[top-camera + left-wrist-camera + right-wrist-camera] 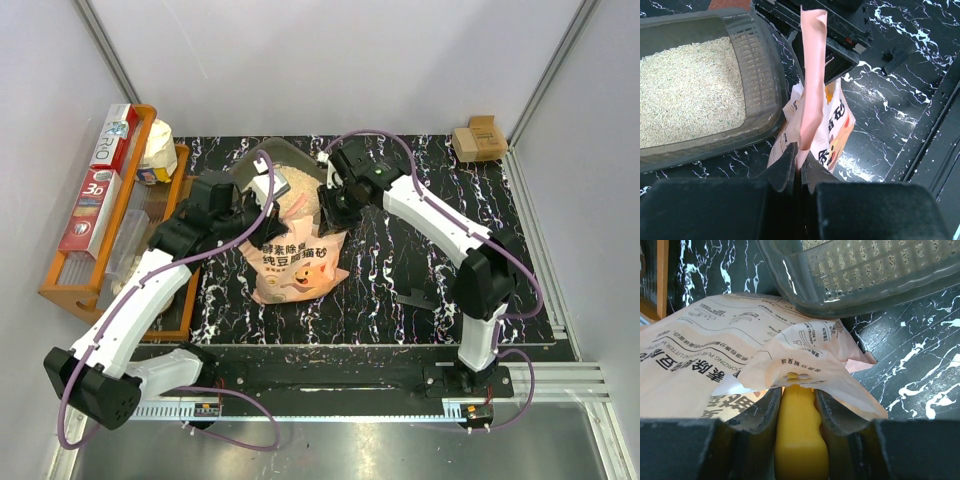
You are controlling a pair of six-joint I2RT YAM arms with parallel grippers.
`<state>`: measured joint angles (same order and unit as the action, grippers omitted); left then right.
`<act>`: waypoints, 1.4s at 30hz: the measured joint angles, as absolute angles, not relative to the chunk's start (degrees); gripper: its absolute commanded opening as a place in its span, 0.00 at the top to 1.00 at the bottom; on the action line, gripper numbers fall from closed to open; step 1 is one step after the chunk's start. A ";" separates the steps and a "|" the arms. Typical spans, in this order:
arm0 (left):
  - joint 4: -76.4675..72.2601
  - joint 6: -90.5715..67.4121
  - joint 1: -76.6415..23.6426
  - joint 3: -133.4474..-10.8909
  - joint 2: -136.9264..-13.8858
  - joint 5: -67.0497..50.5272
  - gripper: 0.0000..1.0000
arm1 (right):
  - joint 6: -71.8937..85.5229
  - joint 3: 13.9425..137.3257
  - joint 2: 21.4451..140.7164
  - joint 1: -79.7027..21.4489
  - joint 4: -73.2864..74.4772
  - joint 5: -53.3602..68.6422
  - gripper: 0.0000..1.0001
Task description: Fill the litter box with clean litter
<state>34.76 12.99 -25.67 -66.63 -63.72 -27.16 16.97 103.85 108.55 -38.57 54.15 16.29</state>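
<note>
Left gripper (800,154) is pinched flat on a thin pink edge of the bag (812,100), its jaws together with only the film between them. That strip rises straight up from the fingers and hides part of the black hardware behind it. Right gripper (797,395) is clamped on the yellow scoop (797,440). Only a handle-like part shows, because the front end is lost under a crumpled fold of bag and the near end is cut off by the frame.

From above, the box (285,150) sits at the far middle of the table (400,260), just beyond the bag's top. Both arms cross over it, so little more than its far rim and a patch of litter (298,197) can be seen. The left wrist view shows more of it. The litter lies as a pale bed over the box floor, while the perforated slope at the end nearest the bag is bare. The box is cut off at the left of that view.

In the right wrist view only a corner of the box shows, with granules visible through its holes. Its rim overlaps the bag's edge there, and I cannot tell whether they touch. The rest of the bag is held upright, its printed front facing the top camera. A rack (62,290) stands at the left, its contents too small to read.
</note>
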 measured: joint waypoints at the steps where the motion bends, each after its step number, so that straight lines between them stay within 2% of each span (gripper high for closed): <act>1: 34.61 12.80 -25.69 -66.63 -63.79 -27.16 1.00 | 17.67 102.78 108.12 -38.68 52.86 15.90 1.00; 10: 34.04 10.48 -25.78 -66.63 -64.38 -27.24 1.00 | 23.14 93.95 105.06 -38.72 43.68 16.78 1.00; 15: 33.32 10.52 -25.82 -66.63 -65.32 -27.29 1.00 | 26.50 85.23 101.93 -37.67 32.40 19.99 1.00; 23: 33.30 12.64 -25.93 -67.33 -66.92 -27.53 1.00 | 36.32 74.04 100.62 -31.68 13.85 33.34 1.00; 34: 35.68 20.03 -25.87 -69.12 -67.77 -25.76 1.00 | 61.19 64.07 101.86 -18.24 -14.85 54.26 1.00; 42: 38.72 22.76 -25.87 -71.59 -68.99 -25.12 1.00 | 68.14 64.03 102.80 -12.21 -22.35 62.48 1.00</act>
